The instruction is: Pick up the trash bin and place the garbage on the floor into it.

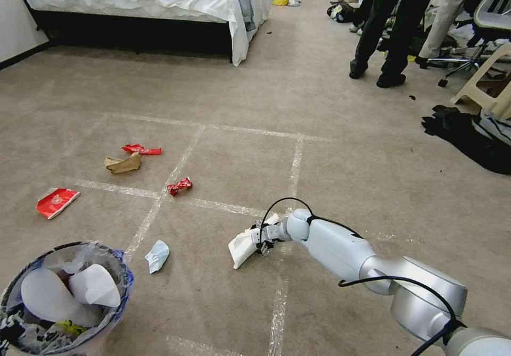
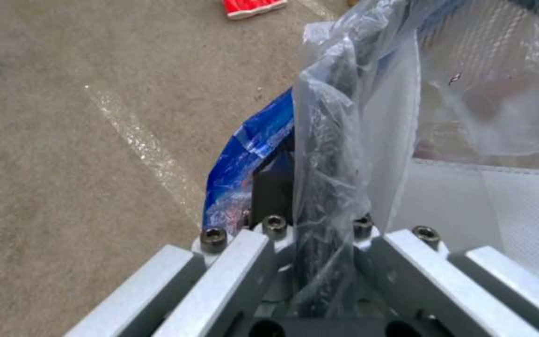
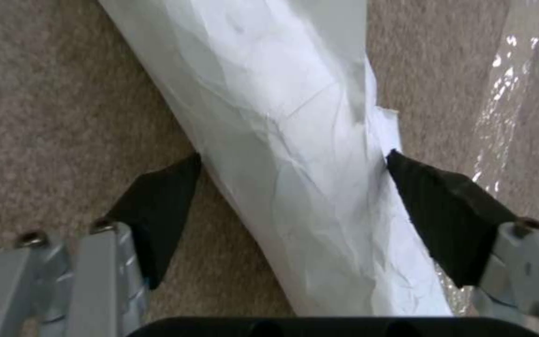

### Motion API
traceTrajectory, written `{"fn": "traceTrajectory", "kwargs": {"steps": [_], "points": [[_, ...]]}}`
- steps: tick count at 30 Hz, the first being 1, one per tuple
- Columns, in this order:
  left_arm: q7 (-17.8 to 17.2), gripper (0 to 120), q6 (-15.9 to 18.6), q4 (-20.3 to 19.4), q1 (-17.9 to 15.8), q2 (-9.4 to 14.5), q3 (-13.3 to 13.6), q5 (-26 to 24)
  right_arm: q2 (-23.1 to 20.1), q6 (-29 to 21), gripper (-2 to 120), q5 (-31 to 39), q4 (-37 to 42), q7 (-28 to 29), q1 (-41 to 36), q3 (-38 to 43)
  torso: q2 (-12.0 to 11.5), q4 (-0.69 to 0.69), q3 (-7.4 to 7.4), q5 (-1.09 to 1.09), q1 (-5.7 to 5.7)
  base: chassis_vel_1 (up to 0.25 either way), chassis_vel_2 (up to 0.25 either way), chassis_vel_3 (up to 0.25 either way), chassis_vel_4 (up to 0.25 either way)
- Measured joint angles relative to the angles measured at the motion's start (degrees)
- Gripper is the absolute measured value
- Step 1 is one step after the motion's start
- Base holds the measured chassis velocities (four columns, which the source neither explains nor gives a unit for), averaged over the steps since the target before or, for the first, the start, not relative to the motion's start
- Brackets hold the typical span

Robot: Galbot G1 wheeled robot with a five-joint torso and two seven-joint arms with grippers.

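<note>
Nearest on the left, the trash bin hangs from the left gripper, clamped on its lined rim and already holding white slippers. Ahead on the floor, the right gripper straddles a crumpled white paper, black pads apart on either side. The pick-up step seems in hand: closing on the paper, then lifting leftward to the bin.

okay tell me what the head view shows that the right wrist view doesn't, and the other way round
Head view alone: the trash bin with white slippers inside, a blue mask, red wrappers and brown paper scattered on the floor.
Right wrist view alone: the right gripper open, fingers astride the paper, close to its edges.
Both: the white paper on carpet beside a tape line.
</note>
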Motion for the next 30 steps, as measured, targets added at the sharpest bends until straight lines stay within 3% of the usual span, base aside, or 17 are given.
{"fn": "traceTrajectory", "kwargs": {"steps": [9,11,15,17,21,24,30], "points": [[0.0,1,-0.1,-0.4,0.0,-0.2,0.0,0.0,0.6,0.5,66,-0.2,-1.2,0.4,-0.4,0.6,0.0,0.00,0.00,0.00,0.00,0.000,0.000,0.000,0.000],[0.0,1,-0.1,-0.4,0.0,-0.3,0.1,0.2,0.5,0.7,56,-0.2,-1.2,0.5,-0.9,0.9,0.0,0.00,0.00,0.00,0.00,0.000,0.000,0.000,0.000],[0.0,1,-0.1,-0.5,0.0,-0.4,0.2,0.4,0.2,0.9,47,-0.3,-0.9,0.9,-1.4,1.1,0.0,0.00,0.00,0.00,0.00,0.000,0.000,0.000,0.000],[0.0,1,-0.2,-0.5,-0.1,-0.4,0.5,0.7,-0.2,1.0,35,-0.1,0.0,1.0,-1.8,1.5,0.0,0.00,0.00,0.00,0.00,0.000,0.000,0.000,0.000],[0.0,1,-0.2,-0.5,-0.2,-0.5,0.6,0.9,-0.6,1.0,26,0.2,0.8,1.2,-1.9,1.7,0.0,0.00,0.00,0.00,0.00,0.000,0.000,0.000,0.000],[0.0,1,-0.2,-0.6,-0.2,-0.5,0.7,1.0,-1.4,0.9,7,1.2,2.8,1.2,-2.2,1.8,0.0,0.01,0.00,0.00,0.00,0.000,0.000,0.000,0.000],[0.0,1,-0.2,-0.6,-0.2,-0.4,0.8,1.0,-2.4,0.2,0,3.8,6.1,2.0,-2.8,2.9,0.0,0.00,0.00,0.00,0.00,0.000,0.000,0.000,0.000]]}}
